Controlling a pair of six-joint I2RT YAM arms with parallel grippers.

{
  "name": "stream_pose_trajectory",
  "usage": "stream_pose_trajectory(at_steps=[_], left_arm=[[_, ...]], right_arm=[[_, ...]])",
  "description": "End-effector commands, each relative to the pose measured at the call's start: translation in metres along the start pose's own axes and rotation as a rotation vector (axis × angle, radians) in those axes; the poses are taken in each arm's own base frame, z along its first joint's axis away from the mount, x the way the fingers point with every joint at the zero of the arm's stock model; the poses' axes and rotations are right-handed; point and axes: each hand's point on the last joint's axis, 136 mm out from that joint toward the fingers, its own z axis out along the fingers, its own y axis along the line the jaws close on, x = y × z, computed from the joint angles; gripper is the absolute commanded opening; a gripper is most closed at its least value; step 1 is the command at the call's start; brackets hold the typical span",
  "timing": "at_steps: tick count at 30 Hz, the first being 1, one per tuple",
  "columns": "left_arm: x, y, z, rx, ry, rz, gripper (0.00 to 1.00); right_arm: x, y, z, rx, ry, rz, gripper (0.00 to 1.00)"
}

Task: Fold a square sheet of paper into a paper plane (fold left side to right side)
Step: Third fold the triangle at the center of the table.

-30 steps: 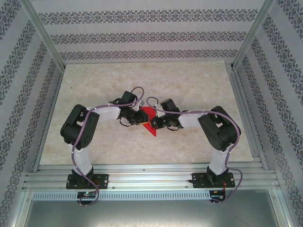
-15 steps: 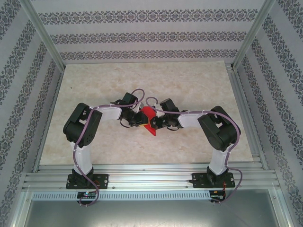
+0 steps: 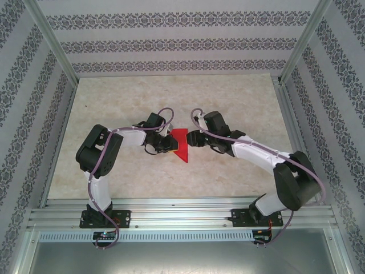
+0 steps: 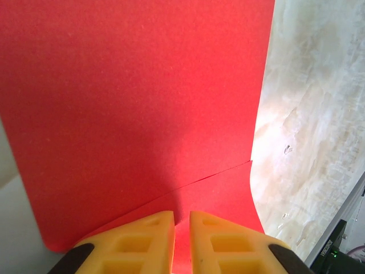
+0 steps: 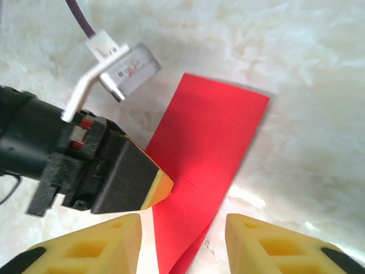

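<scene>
Bottom centre of the left wrist view: left gripper [image 4: 181, 222] nipped nearly closed on the near edge of the square sheet of paper [image 4: 142, 103], with a slanted layer edge just above the fingers. Bottom of the right wrist view: right gripper [image 5: 182, 228] spread apart, gripping nothing, the red paper running up mid-frame over the table [image 5: 296, 68]. From the top external camera, merely a red wedge at centre between both wrists.

red paper [image 4: 142, 114] cut off at top, left claw [image 4: 181, 221] hiding its edge
</scene>
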Motion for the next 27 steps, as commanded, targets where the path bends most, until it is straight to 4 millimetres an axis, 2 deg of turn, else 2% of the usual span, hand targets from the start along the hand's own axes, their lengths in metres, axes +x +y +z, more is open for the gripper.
stream_pose_trajectory(at_steps=[1,5,11,20,27], left_arm=[[0.029,0.044,0.018,-0.135,0.068,-0.047,0.18],[0.028,0.042,0.018,-0.138,0.070,-0.043,0.18],[0.026,0.036,0.018,-0.143,0.067,-0.026,0.18],[0.024,0.029,0.017,-0.149,0.064,-0.003,0.17],[0.023,0.026,0.017,-0.155,0.058,0.006,0.18]], right_arm=[[0.005,-0.014,-0.022,0.078,-0.037,0.065,0.45],[0.008,-0.011,-0.040,0.065,-0.079,0.155,0.44],[0.014,0.003,-0.040,-0.027,-0.092,0.315,0.34],[0.031,0.021,-0.009,-0.034,-0.027,0.441,0.18],[0.041,0.032,0.023,-0.034,0.066,0.446,0.15]])
